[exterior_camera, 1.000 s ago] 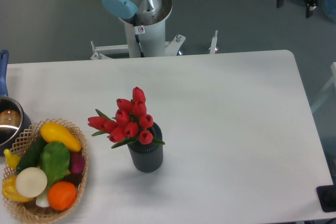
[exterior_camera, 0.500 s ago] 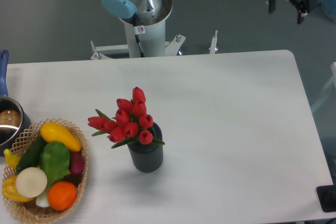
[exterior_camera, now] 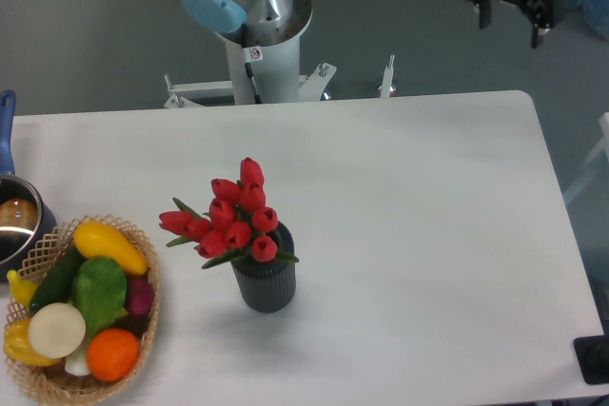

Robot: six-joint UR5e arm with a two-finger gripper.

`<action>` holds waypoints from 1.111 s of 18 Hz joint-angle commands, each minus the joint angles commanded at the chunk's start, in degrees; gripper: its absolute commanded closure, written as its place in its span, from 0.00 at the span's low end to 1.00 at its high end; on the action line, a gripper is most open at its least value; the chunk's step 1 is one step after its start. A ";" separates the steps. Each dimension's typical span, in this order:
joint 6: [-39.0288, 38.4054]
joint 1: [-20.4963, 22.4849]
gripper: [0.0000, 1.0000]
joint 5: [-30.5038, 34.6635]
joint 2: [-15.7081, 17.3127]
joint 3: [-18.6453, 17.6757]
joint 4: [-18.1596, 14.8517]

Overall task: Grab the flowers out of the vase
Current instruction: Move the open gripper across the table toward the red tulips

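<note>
The flowers, red tulip buds with green leaves, stand in the vase, a small dark grey ribbed cylinder on the white table, left of centre. My gripper hangs far off at the top right, beyond the table's back edge. Its two black fingers point down with a wide gap and nothing between them. It is well apart from the flowers.
A wicker basket of vegetables sits at the front left corner. A steel pot with a blue handle is at the left edge. The arm's base stands behind the table. A dark object shows at the front right edge.
The gripper has drifted left and slightly down at the top right. The flowers and vase have not moved.
</note>
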 joint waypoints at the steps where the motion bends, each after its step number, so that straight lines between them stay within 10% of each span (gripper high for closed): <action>1: 0.00 -0.09 0.00 0.00 -0.09 0.00 0.09; 20: -6.68 -4.48 0.00 0.00 -1.58 -2.98 0.17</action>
